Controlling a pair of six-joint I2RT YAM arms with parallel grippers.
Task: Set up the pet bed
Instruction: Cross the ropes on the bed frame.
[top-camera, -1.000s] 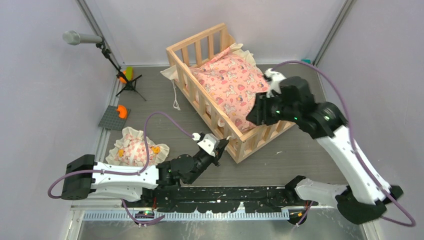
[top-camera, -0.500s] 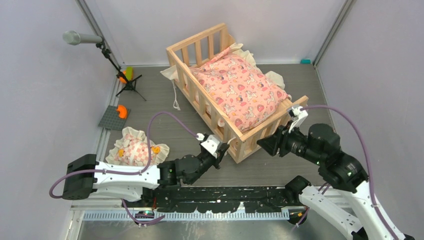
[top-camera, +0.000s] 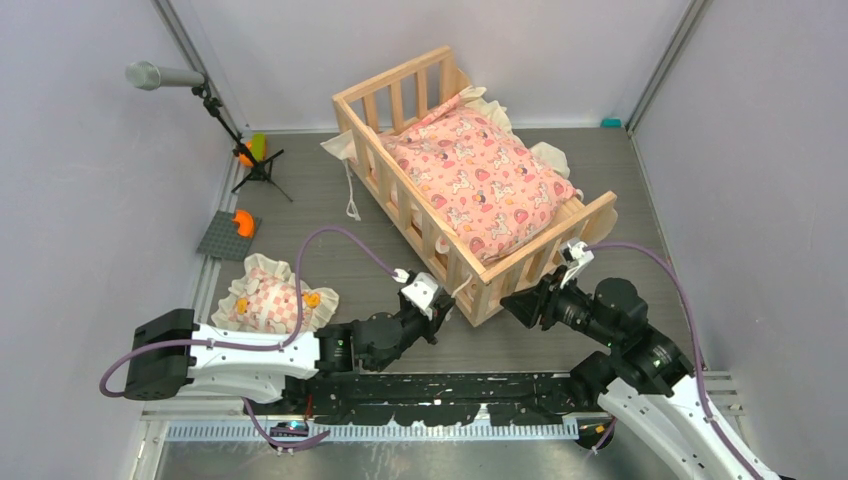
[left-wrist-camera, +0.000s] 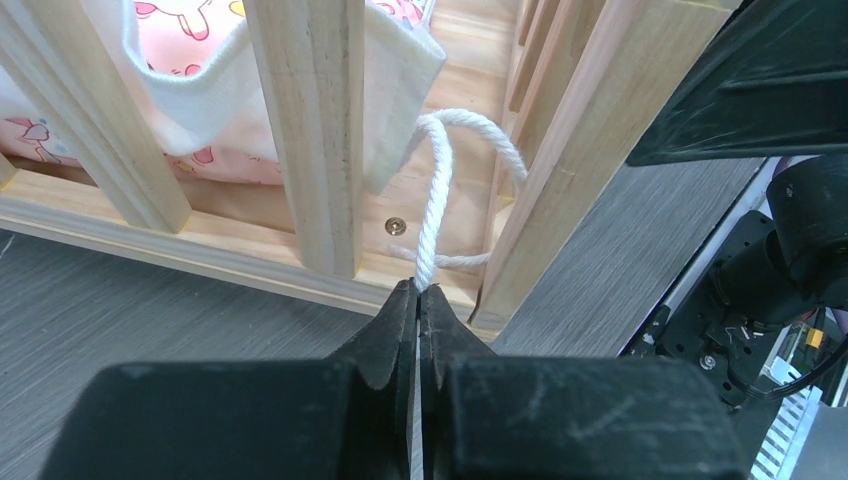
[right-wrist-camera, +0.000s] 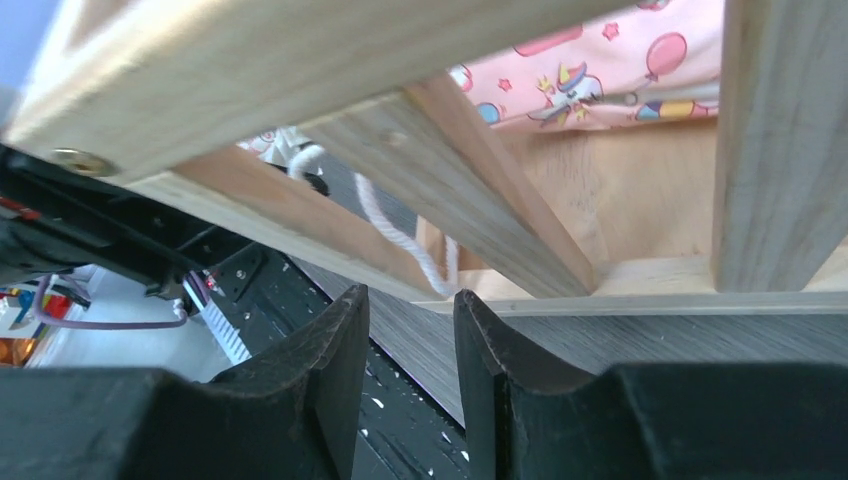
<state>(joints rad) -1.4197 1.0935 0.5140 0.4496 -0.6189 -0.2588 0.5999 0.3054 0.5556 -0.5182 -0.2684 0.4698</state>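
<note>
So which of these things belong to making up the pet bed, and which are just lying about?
In the job: pet bed, pink cushion, white cord pinched by the left gripper, open right gripper, probably the small pillow.
Lying about: microphone on its stand, grey plate, orange-and-green toy.

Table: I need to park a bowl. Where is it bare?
Bare: between the pet bed and the right wall; also between the bed and the frilled pillow, under a cable loop. Crowded: the bed's near corner, where left gripper and right gripper meet.
</note>
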